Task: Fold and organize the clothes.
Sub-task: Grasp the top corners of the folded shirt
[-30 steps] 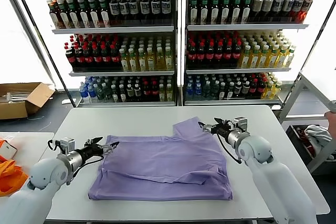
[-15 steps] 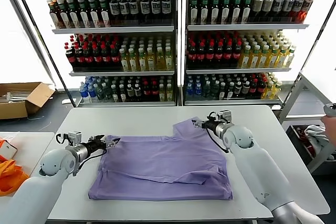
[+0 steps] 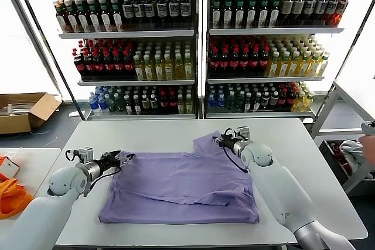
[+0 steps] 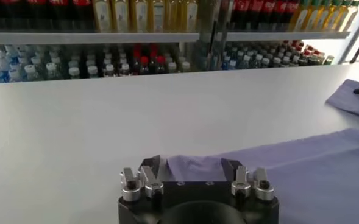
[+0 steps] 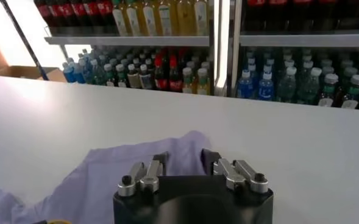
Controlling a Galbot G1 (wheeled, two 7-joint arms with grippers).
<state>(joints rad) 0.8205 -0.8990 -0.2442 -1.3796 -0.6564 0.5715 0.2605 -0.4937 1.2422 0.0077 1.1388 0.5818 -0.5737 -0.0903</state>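
The lavender T-shirt [image 3: 181,188] lies partly folded on the white table [image 3: 152,133], with a sleeve sticking out at its far right. My left gripper [image 3: 125,157] is at the shirt's far left corner. In the left wrist view the left gripper [image 4: 191,163] is open, with the shirt's [image 4: 301,176] edge between its fingers. My right gripper [image 3: 221,140] is at the far right sleeve. In the right wrist view the right gripper [image 5: 185,157] is open, its fingers on either side of the sleeve tip of the shirt [image 5: 106,176].
Shelves of bottles [image 3: 193,45] stand behind the table. A cardboard box [image 3: 23,111] sits on the floor at the left. An orange cloth [image 3: 9,197] lies on a side table at the left. A grey-white clothes pile [image 3: 354,150] is at the right.
My right arm has reached further in and its gripper has moved left onto the sleeve tip. My left gripper has moved down to the shirt's far left corner.
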